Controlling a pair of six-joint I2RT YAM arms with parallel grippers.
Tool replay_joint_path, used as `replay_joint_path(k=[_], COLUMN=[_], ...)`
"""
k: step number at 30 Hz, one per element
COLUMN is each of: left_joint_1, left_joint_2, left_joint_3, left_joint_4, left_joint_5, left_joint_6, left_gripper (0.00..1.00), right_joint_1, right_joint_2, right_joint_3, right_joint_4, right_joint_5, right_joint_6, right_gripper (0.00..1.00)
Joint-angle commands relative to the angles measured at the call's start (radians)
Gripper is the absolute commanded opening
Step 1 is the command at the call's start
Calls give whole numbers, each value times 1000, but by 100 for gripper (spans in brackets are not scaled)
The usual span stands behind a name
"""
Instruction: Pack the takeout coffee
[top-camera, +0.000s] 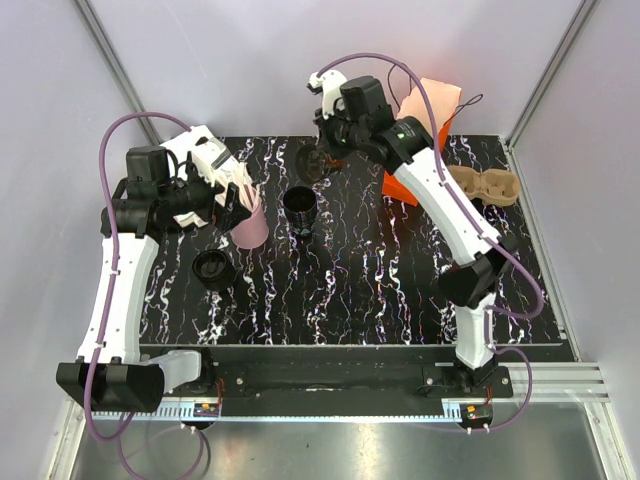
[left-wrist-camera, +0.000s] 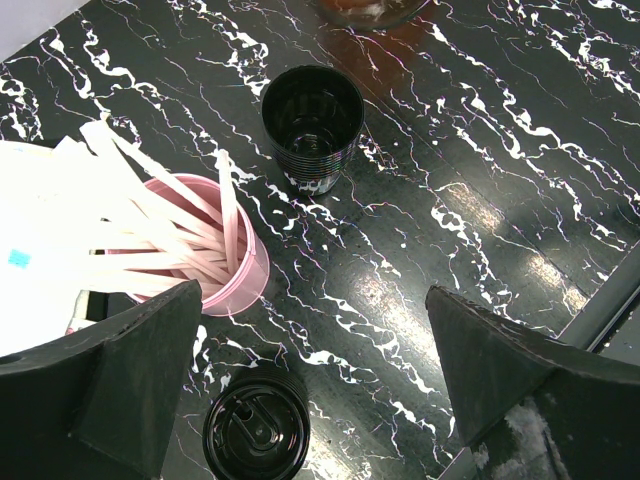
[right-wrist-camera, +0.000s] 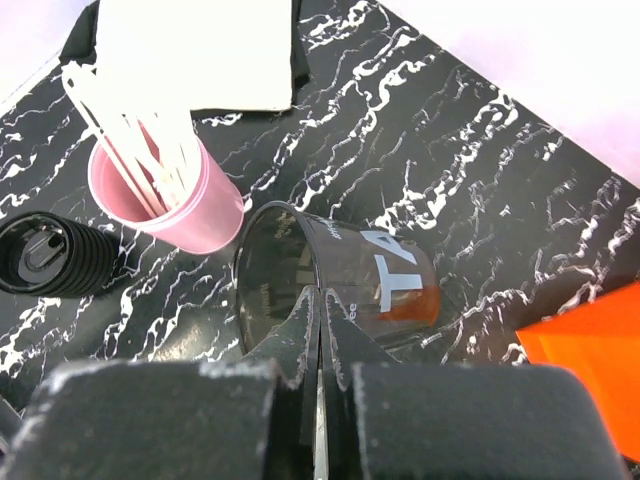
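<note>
A stack of black cup lids stands at the left of the marbled table. It also shows in the left wrist view (left-wrist-camera: 255, 428) and the right wrist view (right-wrist-camera: 50, 255). My left gripper (left-wrist-camera: 312, 300) is open and empty, hovering above and just beyond the stack of lids, next to the pink cup of paper-wrapped straws (left-wrist-camera: 215, 270). My right gripper (right-wrist-camera: 325, 320) is shut on the rim of a see-through dark plastic cup (right-wrist-camera: 400, 285) with white letters, at the back of the table (top-camera: 318, 165). The orange bag (top-camera: 425, 120) stands at the back right.
A lidless black cup (top-camera: 300, 208) stands mid-table, also in the left wrist view (left-wrist-camera: 312, 120). A cardboard cup carrier (top-camera: 487, 186) lies right of the bag. White napkins (right-wrist-camera: 200, 50) lie behind the pink cup (top-camera: 248, 225). Grey walls enclose the table.
</note>
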Motion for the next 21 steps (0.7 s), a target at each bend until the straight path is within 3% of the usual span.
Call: replay_joint_path(k=[1,13,21], left_joint_1=[-2,-4,-4], left_joint_2=[-16,-12,-9], left_joint_3=[-6,2,1], left_joint_4=[49,49,49], left_joint_5=[13,23,28], left_joint_6=[-7,-13,-14], left_gripper=[99,99,99], right_joint_1=[-9,-14,-52], right_joint_2=[-125,-346,-435], right_joint_3=[-89,-511,-741], right_joint_4=[30,173,251], right_joint_5=[19,-9,-162], right_joint_6=[-16,-35,0], right_gripper=[0,0,0])
